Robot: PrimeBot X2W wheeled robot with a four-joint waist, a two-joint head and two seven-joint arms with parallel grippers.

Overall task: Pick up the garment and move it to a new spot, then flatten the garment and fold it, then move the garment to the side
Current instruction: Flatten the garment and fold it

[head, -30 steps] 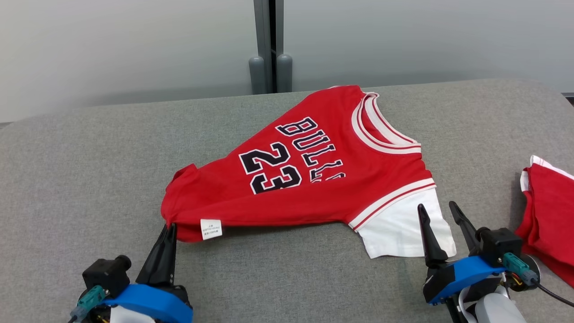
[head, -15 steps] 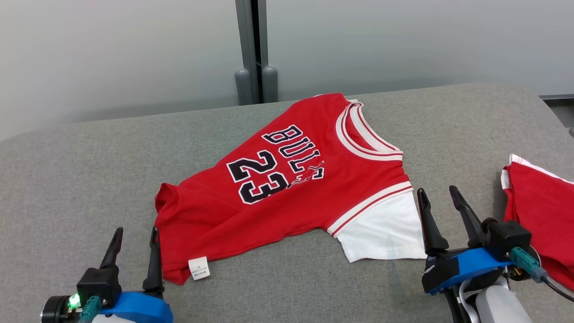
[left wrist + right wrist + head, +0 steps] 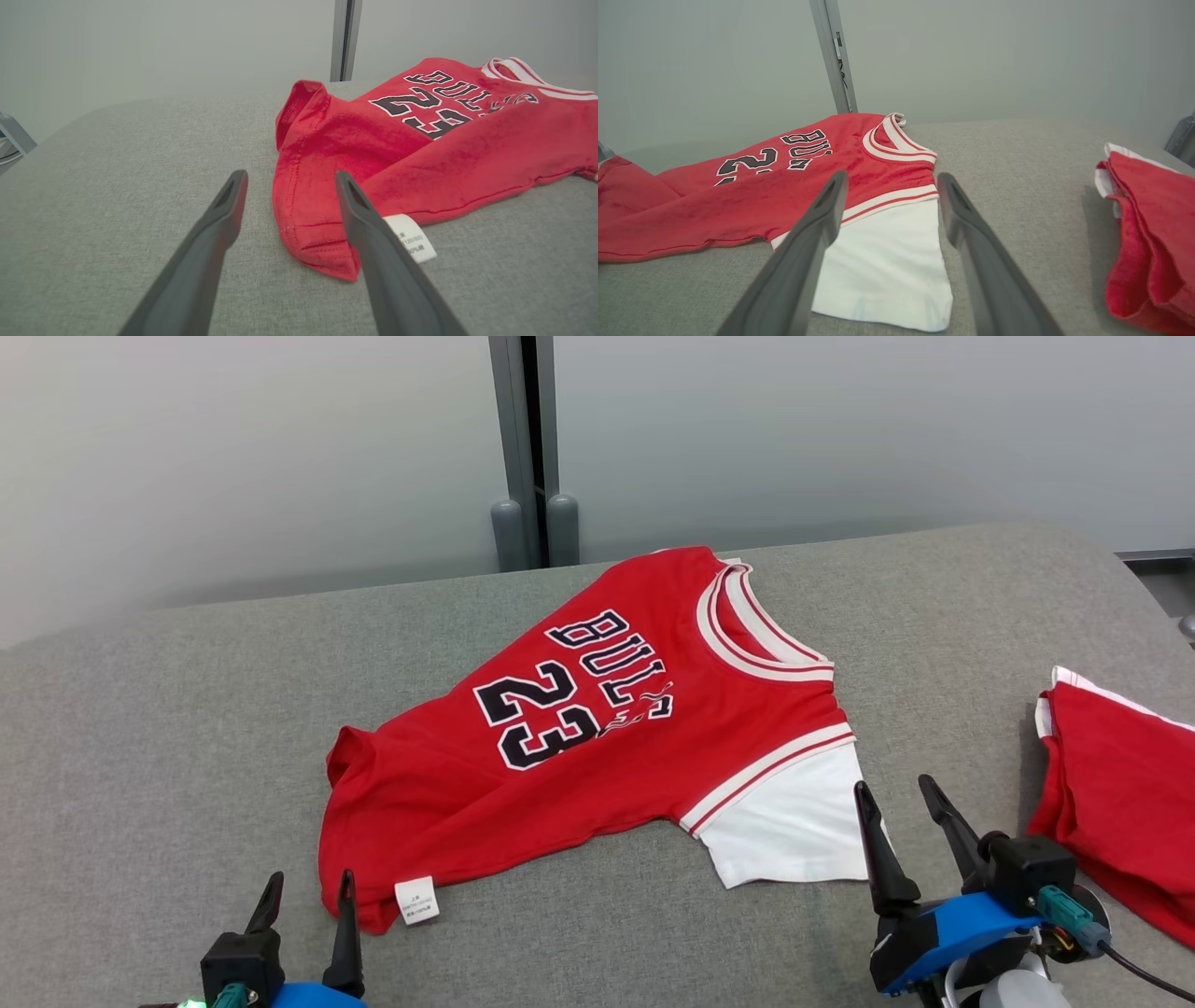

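The garment point(image 3: 597, 737) is a red jersey lettered BULLS 23, with a white sleeve point(image 3: 794, 826) and a white tag at its near hem. It lies spread on the grey table point(image 3: 168, 728), a few creases in it. My left gripper point(image 3: 310, 887) stands open just short of the hem corner, holding nothing. In the left wrist view the fingers point(image 3: 229, 205) frame that red corner of the garment point(image 3: 327, 196). My right gripper point(image 3: 894, 793) is open beside the white sleeve's right edge. The right wrist view looks over the garment's sleeve point(image 3: 887, 261) between its open fingers point(image 3: 831, 200).
A second red-and-white cloth point(image 3: 1120, 784) lies bunched at the table's right edge, also in the right wrist view point(image 3: 1148, 242). A grey post point(image 3: 523, 448) stands behind the table against a pale wall. Bare grey table surface stretches to the left.
My left gripper has opened and let go of the hem corner, which now lies flat on the table. Both grippers have drawn back toward me. The camera has shifted.
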